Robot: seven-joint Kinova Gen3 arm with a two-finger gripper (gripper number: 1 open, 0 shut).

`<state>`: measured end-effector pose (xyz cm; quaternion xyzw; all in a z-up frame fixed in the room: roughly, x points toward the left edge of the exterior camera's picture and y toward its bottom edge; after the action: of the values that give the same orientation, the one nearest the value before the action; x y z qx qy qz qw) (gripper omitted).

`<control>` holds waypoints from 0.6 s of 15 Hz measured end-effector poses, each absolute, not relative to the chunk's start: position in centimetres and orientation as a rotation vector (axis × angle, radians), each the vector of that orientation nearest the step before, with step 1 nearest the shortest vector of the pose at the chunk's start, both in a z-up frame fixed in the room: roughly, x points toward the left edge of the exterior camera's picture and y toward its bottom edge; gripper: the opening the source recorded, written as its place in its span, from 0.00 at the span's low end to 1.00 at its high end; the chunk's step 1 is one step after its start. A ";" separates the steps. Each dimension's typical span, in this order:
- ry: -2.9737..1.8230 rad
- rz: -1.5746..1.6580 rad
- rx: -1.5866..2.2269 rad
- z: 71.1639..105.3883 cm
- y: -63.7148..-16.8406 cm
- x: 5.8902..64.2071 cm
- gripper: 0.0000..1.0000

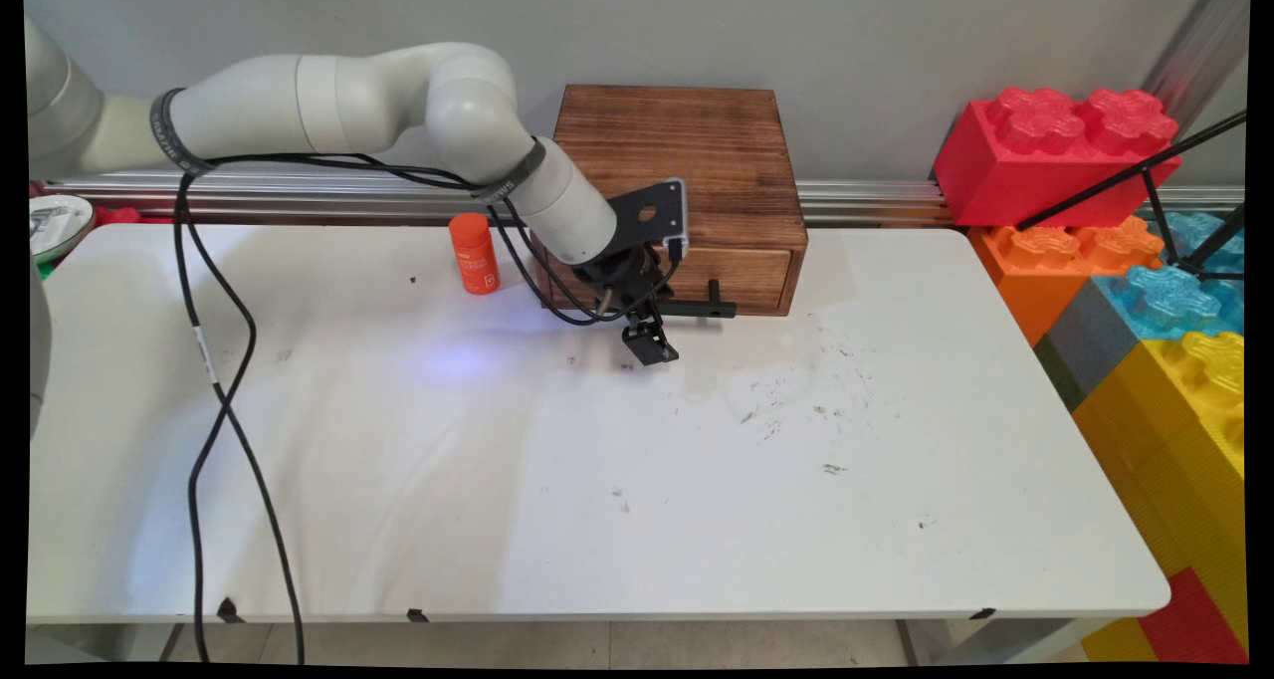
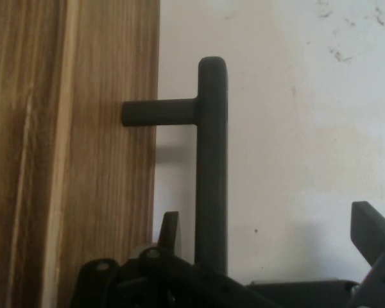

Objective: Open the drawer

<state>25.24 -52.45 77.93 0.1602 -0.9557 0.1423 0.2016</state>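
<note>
A scuffed white table (image 1: 597, 480) stands against a grey wall (image 1: 398, 12). One wooden box (image 1: 687, 171), one orange bottle (image 1: 474, 253). The gripper (image 2: 269, 237), fingers spread wide, straddles the drawer's black handle (image 2: 212, 167).

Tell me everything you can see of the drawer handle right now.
The drawer handle is a dark, matte bar, seemingly metal, held off the wooden drawer front by a short post. The drawer looks closed. The gripper is open and straddles the bar: one finger sits between bar and wood, the other out over the white table. Neither visibly touches it.
</note>
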 end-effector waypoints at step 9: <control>-2.669 0.365 0.461 78.3 -50.6 24.4 1.00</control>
<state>24.40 -50.60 78.34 0.1653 -0.9562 0.1309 0.2029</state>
